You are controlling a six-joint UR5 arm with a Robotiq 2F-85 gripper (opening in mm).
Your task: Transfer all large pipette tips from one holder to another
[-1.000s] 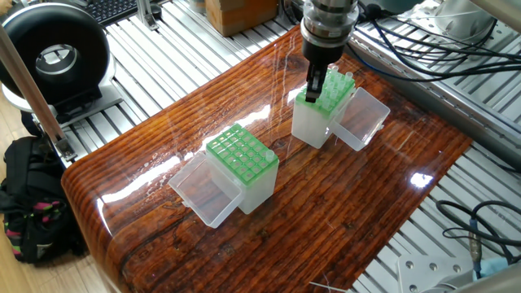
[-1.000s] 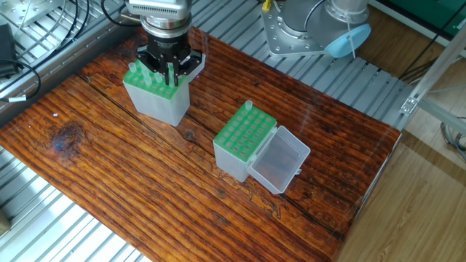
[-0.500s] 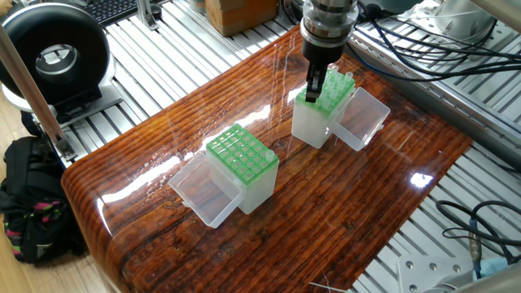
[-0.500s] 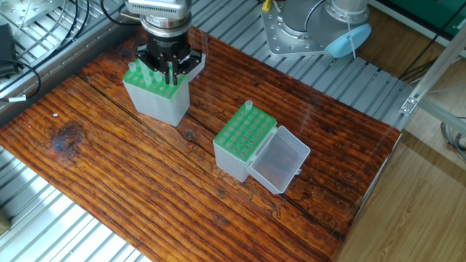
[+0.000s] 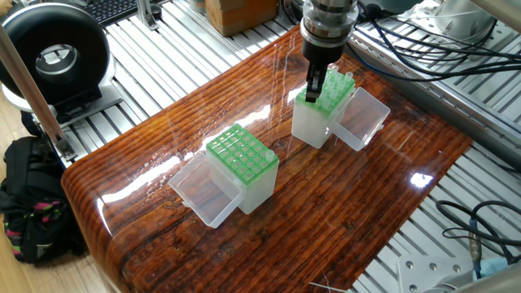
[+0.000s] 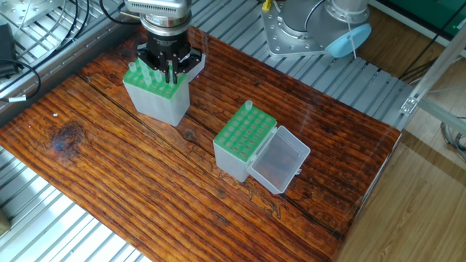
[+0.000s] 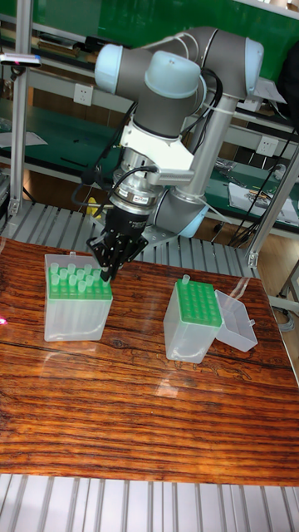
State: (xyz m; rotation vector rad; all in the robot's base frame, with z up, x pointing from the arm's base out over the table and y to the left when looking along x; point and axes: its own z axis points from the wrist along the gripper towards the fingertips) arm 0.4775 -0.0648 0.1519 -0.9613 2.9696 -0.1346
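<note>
The robot's black two-finger hand [image 7: 107, 270] points straight down over one end of a translucent box with a green grid rack on top [image 7: 76, 309], its fingertips down among the translucent whitish cone-shaped large pipette tips [image 7: 70, 277] that stand upright in that rack. The fingers sit close together, narrow, but whether they grip a tip cannot be told, as the tips hide the gap. In the other fixed view the hand [image 6: 169, 71] is at the rack's back edge, with the tips [image 6: 145, 75] just beside it.

A second translucent box with a green grid rack [image 6: 245, 140], its clear hinged lid [image 6: 279, 162] lying open beside it, stands well apart on the glossy brown wooden counter [image 6: 138, 182]. One single tip [image 6: 248, 106] stands in its far corner hole.
</note>
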